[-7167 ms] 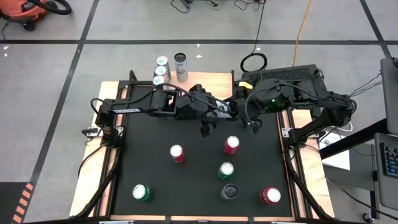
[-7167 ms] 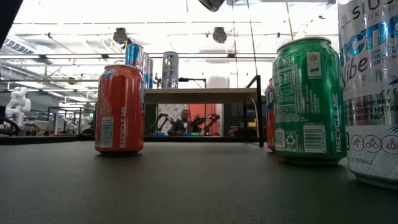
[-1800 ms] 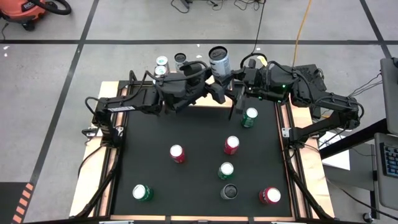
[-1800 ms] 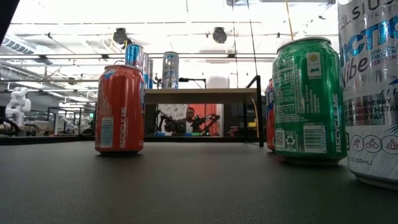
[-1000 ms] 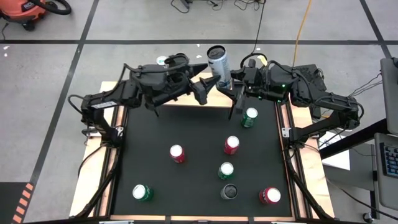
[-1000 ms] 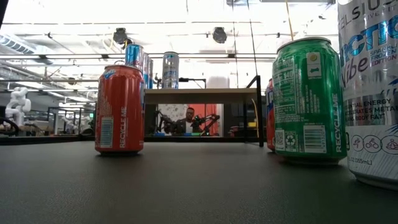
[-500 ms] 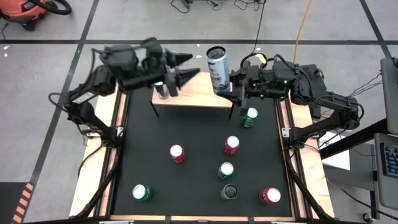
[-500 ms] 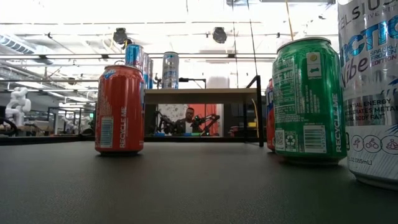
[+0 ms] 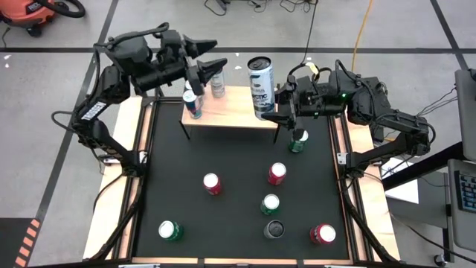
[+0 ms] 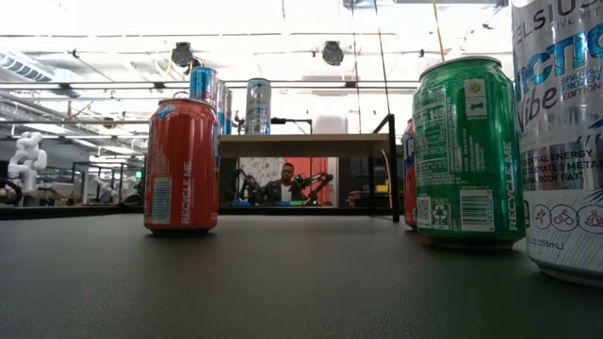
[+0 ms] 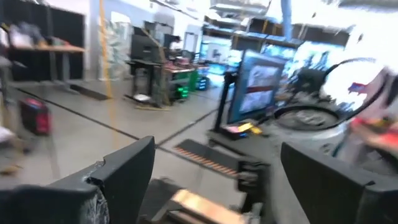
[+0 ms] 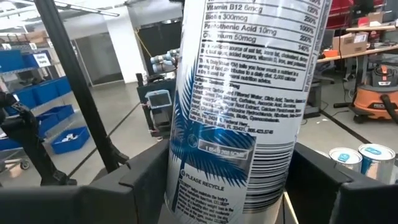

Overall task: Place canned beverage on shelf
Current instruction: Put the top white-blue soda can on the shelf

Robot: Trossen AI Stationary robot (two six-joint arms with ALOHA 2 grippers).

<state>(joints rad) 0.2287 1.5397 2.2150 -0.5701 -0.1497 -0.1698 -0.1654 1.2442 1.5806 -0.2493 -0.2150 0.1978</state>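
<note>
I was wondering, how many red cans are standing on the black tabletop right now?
3: a red can left of centre, a red can right of centre, and a red can at the high view's lower right. The shelf may hide others beneath it.

Silver-blue can, light-wood shelf, black tabletop

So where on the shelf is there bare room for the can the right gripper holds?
The shelf is crowded at its left end, where slim cans stand under the open left gripper. The bare wood between them and the tall can in the right gripper is free.
</note>
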